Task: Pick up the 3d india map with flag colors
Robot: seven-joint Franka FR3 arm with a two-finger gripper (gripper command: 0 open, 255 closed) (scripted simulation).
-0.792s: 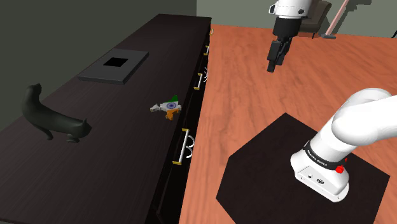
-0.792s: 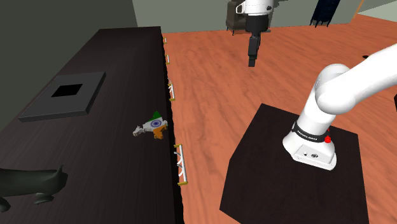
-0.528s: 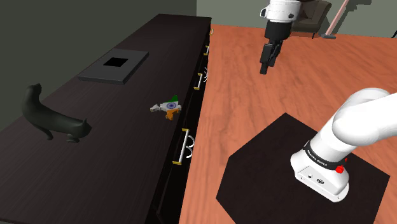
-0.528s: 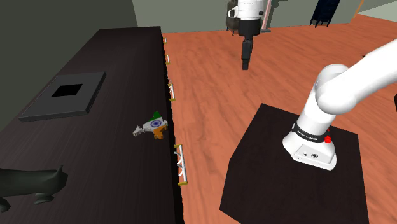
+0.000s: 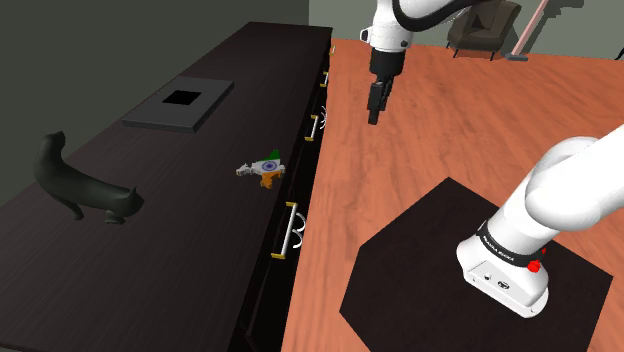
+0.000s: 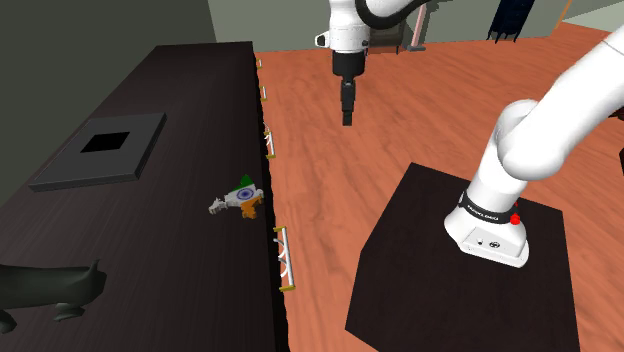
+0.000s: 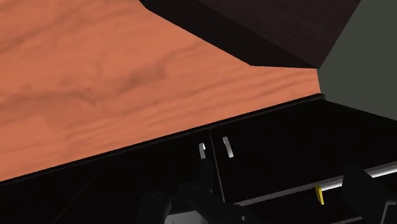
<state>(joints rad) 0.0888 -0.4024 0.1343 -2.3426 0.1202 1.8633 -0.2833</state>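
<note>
The map (image 5: 264,170), small and green, white and orange, lies on the dark counter (image 5: 150,230) near its front edge, well apart from the gripper (image 5: 375,115), which hangs over the floor (image 5: 400,190) carrying nothing; whether it is parted or closed cannot be told. The map is judged light, rigid and irregular in outline, so a hold from above across its narrow middle seems soundest, sparing the thin points.

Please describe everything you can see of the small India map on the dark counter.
The India map is a small figure with green, white and orange parts and a bluish round mark in the middle. It lies on the dark counter, close to the front edge. Only the counter touches it; the gripper hangs well apart from it.
</note>
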